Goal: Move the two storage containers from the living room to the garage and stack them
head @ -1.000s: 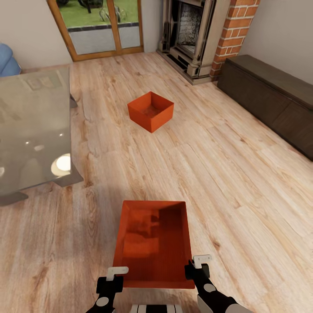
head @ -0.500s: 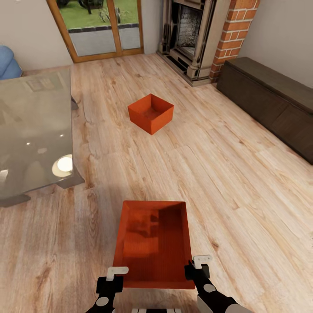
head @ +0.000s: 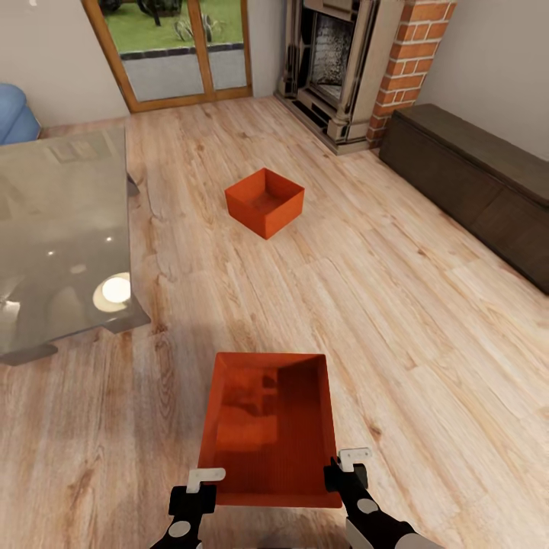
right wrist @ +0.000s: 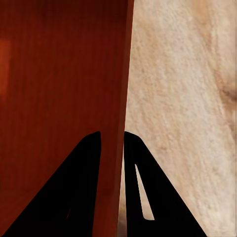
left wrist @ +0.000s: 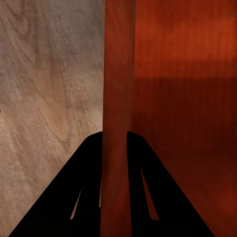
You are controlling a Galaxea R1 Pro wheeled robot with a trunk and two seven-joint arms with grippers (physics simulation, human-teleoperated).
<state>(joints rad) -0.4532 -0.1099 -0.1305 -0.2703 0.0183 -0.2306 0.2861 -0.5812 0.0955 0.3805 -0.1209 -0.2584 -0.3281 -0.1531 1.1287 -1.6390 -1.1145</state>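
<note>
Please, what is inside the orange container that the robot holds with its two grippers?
The held container looks empty: its bare orange bottom with shadows shows. The part just behind its near wall is hidden. The left gripper and right gripper pinch its side walls.

near orange-red thin-walled lidless square bin [head: 268, 427]: upright, empty, held off the light wood plank floor [head: 427, 320], left and right walls pinched | far orange-red lidless square bin [head: 264, 202]: upright, empty, on planks, turned corner-on, well apart from near bin, before brick fireplace
</note>
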